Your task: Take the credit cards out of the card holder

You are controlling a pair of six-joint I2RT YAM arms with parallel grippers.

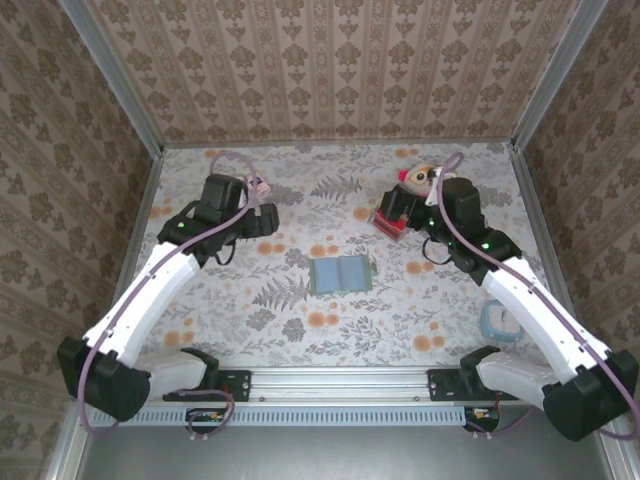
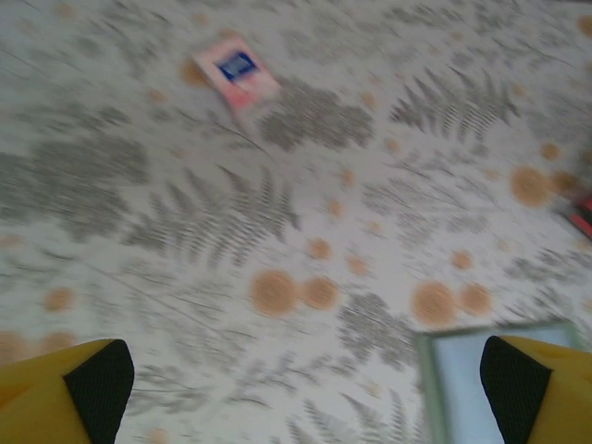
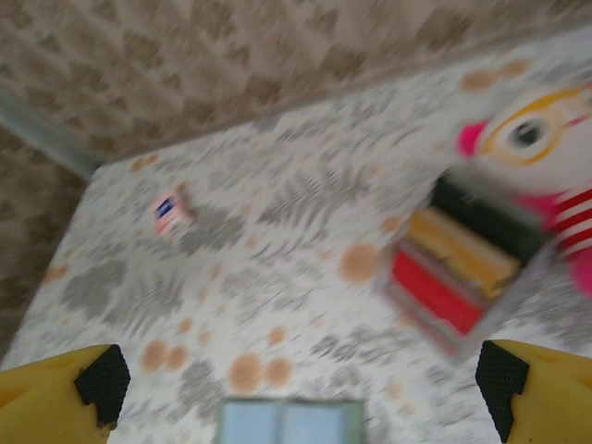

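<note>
Card holder [image 1: 341, 274] lies open flat mid tabletop [image 1: 420, 320], btwn both arms. My L hand [image 2: 301, 388] hovers w/ fingers spread wide, empty, holder's corner beside one fingertip. R hand [image 3: 301, 384] is also spread wide, empty, past holder's far edge. Block stack [image 3: 458, 268] sits beyond.

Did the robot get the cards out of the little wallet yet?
Not yet. The card holder lies flat on the table, untouched. The left fingers and right fingers hover open, apart from it, holding nothing. Grabbing the holder and pulling the cards out is all left.
</note>
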